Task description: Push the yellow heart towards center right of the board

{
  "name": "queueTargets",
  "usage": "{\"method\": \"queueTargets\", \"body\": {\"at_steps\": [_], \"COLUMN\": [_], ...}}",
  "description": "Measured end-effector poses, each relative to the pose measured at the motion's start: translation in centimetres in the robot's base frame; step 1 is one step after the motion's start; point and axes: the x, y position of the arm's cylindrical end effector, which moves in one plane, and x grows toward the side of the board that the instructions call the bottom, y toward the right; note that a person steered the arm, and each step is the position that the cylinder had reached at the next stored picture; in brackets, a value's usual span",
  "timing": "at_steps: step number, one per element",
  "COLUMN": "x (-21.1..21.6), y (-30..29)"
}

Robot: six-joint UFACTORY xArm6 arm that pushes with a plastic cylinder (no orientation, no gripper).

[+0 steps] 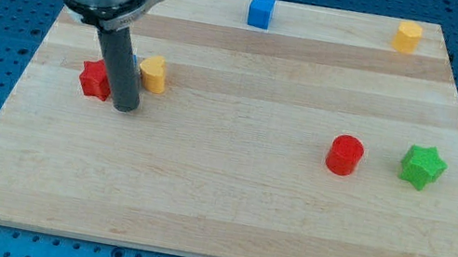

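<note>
The yellow heart (154, 74) sits on the wooden board (227, 194) at the view's left, in the upper half. My tip (124, 108) rests on the board just below and to the left of the heart, close to it but not clearly touching. A red star-shaped block (95, 79) lies directly left of the rod, partly hidden by it.
A blue cube (260, 11) sits at the top centre edge. A yellow hexagon-like block (407, 35) sits at the top right. A red cylinder (344, 155) and a green star (422, 167) lie side by side at the centre right.
</note>
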Motion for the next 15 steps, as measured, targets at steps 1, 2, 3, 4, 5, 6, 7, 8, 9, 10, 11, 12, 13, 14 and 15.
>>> {"method": "queueTargets", "body": {"at_steps": [1,2,3,4,5,6,7,8,9,10,11,12,13,14,15], "x": [0.0,-0.1,-0.2,-0.4,-0.5,-0.5,-0.5,-0.2,-0.2,-0.4,-1.1,-2.0,-3.2,-4.6,-5.5], "y": [-1.9,-3.6,-4.6,-4.7,-4.7,-4.7,-4.7,-4.7,-4.4,-3.7,-2.2,-0.9,-0.8,-0.8,-0.8]}}
